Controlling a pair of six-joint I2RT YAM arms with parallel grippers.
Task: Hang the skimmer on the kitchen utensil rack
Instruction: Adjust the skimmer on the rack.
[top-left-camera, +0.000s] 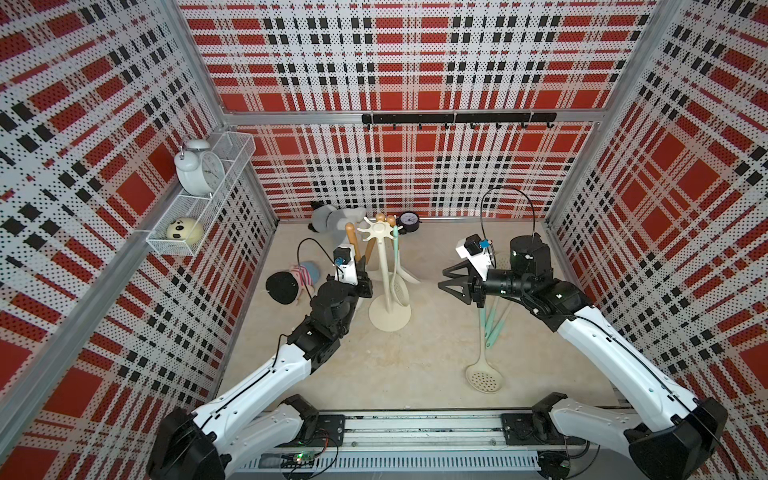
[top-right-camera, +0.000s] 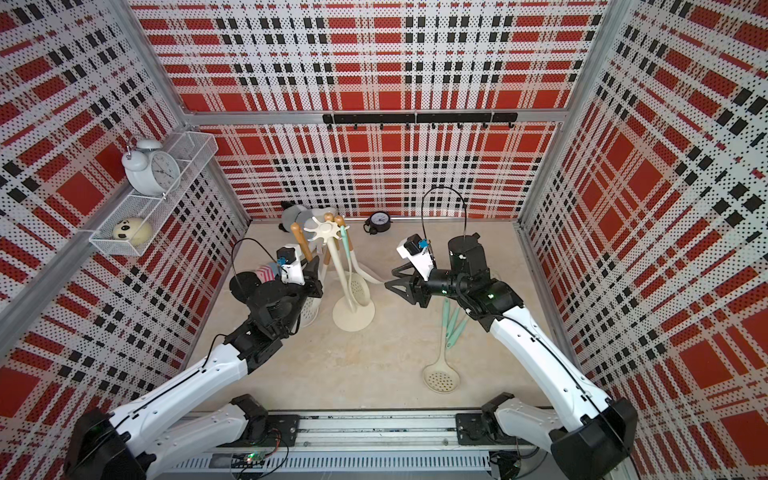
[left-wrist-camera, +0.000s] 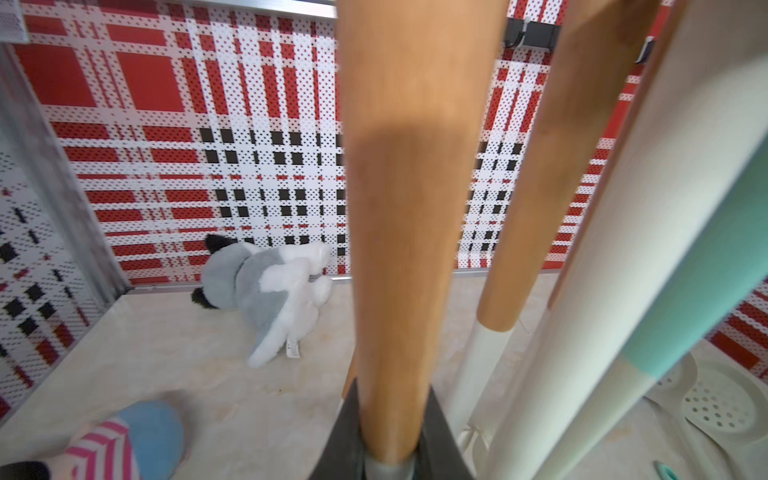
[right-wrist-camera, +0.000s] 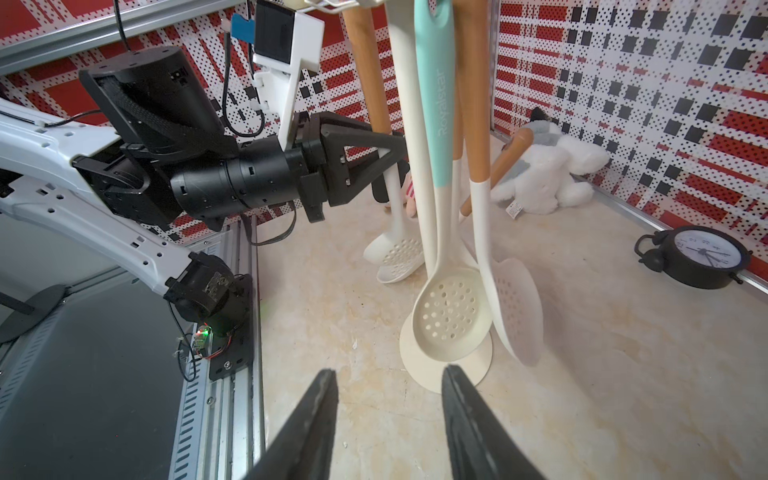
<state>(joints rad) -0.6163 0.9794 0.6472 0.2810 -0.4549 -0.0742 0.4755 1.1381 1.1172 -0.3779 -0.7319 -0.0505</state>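
Note:
The kitchen utensil rack (top-left-camera: 384, 274) (top-right-camera: 338, 266) stands mid-table, cream-white, with several utensils hanging from its star crown (top-left-camera: 376, 229). My left gripper (top-left-camera: 360, 268) (top-right-camera: 312, 268) (left-wrist-camera: 390, 399) is shut on the wooden handle (left-wrist-camera: 399, 208) of a skimmer, held upright just left of the rack. The handle's top end (top-left-camera: 350, 227) is beside the crown's left prongs, and its perforated head (top-right-camera: 307, 311) (right-wrist-camera: 395, 253) hangs low near the table. My right gripper (top-left-camera: 451, 283) (top-right-camera: 395, 281) (right-wrist-camera: 388, 382) hovers open and empty to the right of the rack. Another skimmer (top-left-camera: 484, 378) (top-right-camera: 441, 378) lies on the table.
A grey-white plush (top-left-camera: 332, 216) and a black clock (top-left-camera: 409, 220) lie by the back wall. A striped doll (top-left-camera: 305, 274) and a black disc (top-left-camera: 282, 286) sit left of my left arm. Teal handles (top-left-camera: 494, 320) lie under my right arm. A black hook rail (top-left-camera: 457, 118) crosses the back wall.

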